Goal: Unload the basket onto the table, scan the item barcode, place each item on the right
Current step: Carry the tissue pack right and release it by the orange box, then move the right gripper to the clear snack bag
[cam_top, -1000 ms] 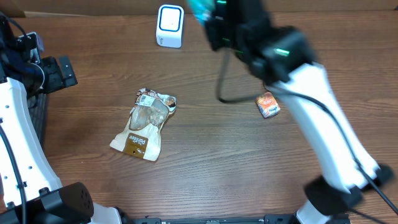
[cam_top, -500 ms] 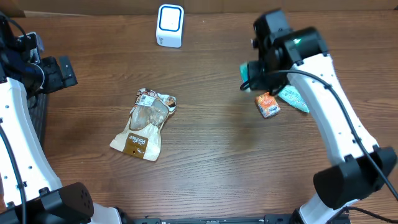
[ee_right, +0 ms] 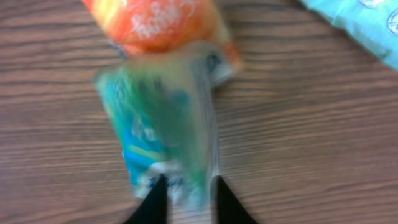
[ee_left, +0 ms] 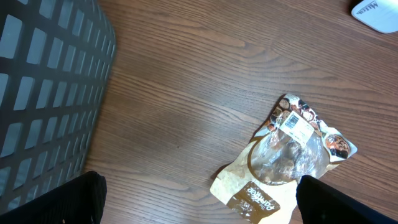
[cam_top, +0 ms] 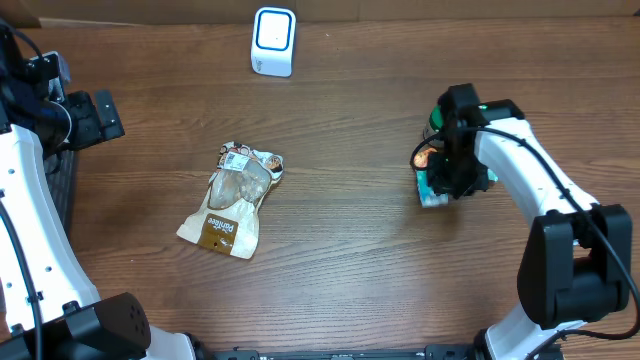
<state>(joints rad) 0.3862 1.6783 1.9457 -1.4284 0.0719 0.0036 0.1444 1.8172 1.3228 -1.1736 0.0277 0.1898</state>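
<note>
Low over the table at the right, my right gripper (cam_top: 438, 188) has a teal packet (ee_right: 165, 124) under it. The packet's end lies blurred between the slightly parted fingertips (ee_right: 155, 202), and its top rests against an orange packet (ee_right: 158, 22), seen in the overhead view as the orange packet (cam_top: 428, 157). The white barcode scanner (cam_top: 273, 40) stands at the far edge, well left of this arm. My left gripper (ee_left: 199, 205) hangs wide open and empty above the table's left side. A tan-and-clear snack pouch (ee_left: 286, 155) lies flat below and to its right.
A dark mesh basket (ee_left: 43, 93) stands at the left edge beside the left arm. A pale teal packet (ee_right: 364, 28) lies just right of the orange one. The scanner's corner (ee_left: 378, 7) shows at the top right of the left wrist view.
The right arm swung from the scanner at the back down to the table by the orange packet, carrying the teal packet. Its fingers have parted. The left arm has not moved.
</note>
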